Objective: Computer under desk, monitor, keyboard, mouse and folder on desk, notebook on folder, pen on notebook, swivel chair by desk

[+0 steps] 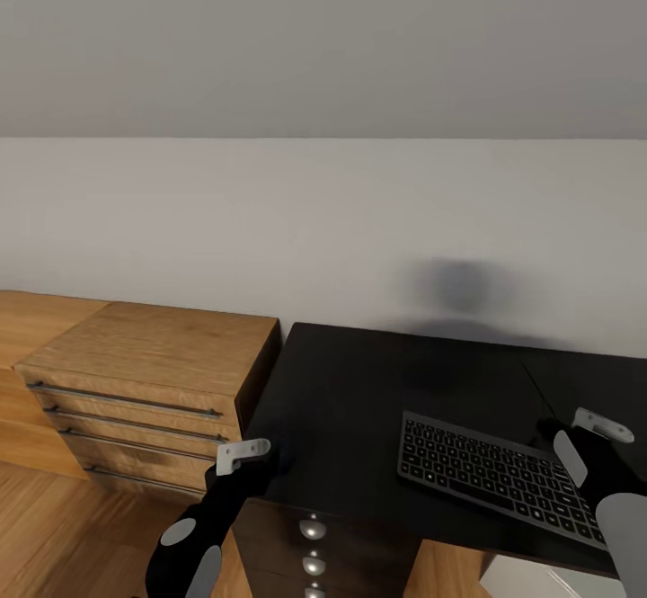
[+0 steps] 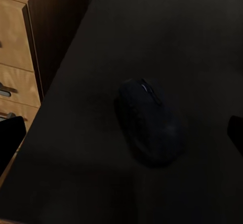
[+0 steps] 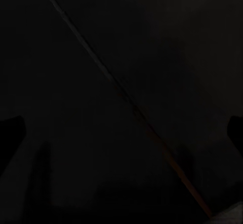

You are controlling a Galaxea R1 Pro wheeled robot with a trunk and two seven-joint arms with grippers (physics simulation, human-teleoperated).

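The black counter (image 1: 359, 391) stands against the pale wall, its left edge just beside a light wooden drawer unit (image 1: 153, 373) with four long metal bar handles. The keyboard (image 1: 499, 472) lies flat on the counter toward its front right part, slightly skewed so its right end runs nearer the front edge. A thin seam crosses the dark top behind the keyboard's right end; the same seam shows as a diagonal line in the right wrist view.

The left end effector (image 1: 256, 468) hangs over the counter's front left corner, its arm rising from below the front edge. In the left wrist view the mouse (image 2: 152, 123) rests on the counter (image 2: 152, 27) near that left edge, directly beneath the camera, with the wooden drawer fronts (image 2: 17, 77) off to one side. The two dark fingertips (image 2: 10, 138) sit at opposite borders of that picture, well apart, with the mouse between them and neither touching it.

The right end effector (image 1: 557, 432) is at the keyboard's right end, over the counter near its right front part. In the right wrist view its fingertips (image 3: 11, 133) likewise sit at opposite borders, spread wide, with bare dark counter (image 3: 76, 133) under them.

Below the counter's front edge, a dark cabinet front carries a column of round silver knobs (image 1: 313, 548). A wooden floor (image 1: 63, 526) lies in front of the drawer unit.
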